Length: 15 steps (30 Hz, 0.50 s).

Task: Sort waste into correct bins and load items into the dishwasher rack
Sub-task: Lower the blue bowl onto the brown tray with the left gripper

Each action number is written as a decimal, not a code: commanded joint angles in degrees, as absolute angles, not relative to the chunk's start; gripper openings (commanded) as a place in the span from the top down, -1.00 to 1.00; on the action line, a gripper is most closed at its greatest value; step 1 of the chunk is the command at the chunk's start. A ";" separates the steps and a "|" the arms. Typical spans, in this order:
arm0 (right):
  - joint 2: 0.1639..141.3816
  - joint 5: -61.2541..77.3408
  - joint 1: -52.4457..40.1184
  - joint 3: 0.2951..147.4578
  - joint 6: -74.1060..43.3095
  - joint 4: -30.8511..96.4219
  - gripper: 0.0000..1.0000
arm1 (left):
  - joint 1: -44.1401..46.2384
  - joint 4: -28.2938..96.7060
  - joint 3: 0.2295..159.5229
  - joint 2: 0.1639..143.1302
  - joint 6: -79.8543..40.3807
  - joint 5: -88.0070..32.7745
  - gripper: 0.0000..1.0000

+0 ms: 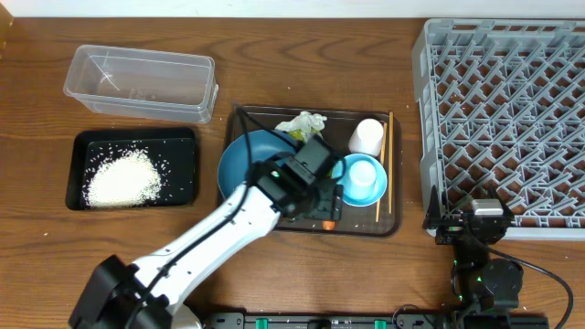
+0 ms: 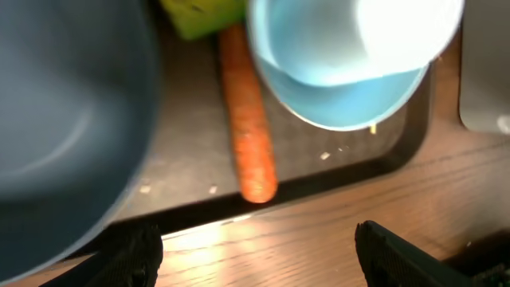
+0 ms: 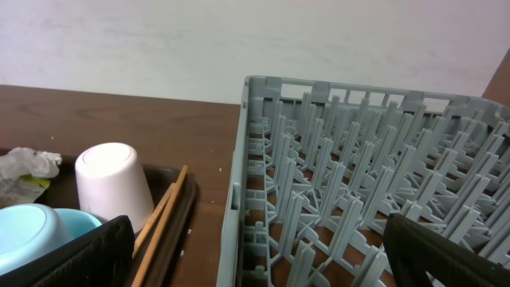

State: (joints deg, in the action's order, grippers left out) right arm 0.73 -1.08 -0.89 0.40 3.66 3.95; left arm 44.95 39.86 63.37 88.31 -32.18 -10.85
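A small orange carrot (image 2: 249,135) lies on the brown serving tray (image 2: 335,177) between the dark blue dish (image 2: 64,119) and the light blue bowl (image 2: 343,72). A green-yellow wrapper (image 2: 199,16) lies beyond it. My left gripper (image 2: 255,255) is open and empty, hovering by the tray's front edge, near the carrot's end (image 1: 327,224). White rice (image 1: 123,178) lies in the black tray (image 1: 183,146). The clear tub (image 1: 142,82) is empty. My right gripper (image 3: 255,263) is open and empty at the grey rack's (image 3: 358,183) front left corner.
On the serving tray (image 1: 395,224) are also a crumpled tissue (image 1: 302,123), an upside-down white cup (image 1: 367,137) and wooden chopsticks (image 1: 386,164) along its right side. A few rice grains lie scattered around the pile in the black tray.
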 commanded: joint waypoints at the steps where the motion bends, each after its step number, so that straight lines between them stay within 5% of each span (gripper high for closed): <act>1: 0.64 -1.50 -1.30 0.32 4.38 4.12 -0.99 | 47.35 39.38 63.96 88.86 -34.06 -10.39 -0.61; 15: 0.64 -1.50 -1.30 0.32 4.38 4.12 -0.98 | 44.21 41.08 64.55 87.37 -39.07 5.96 -0.63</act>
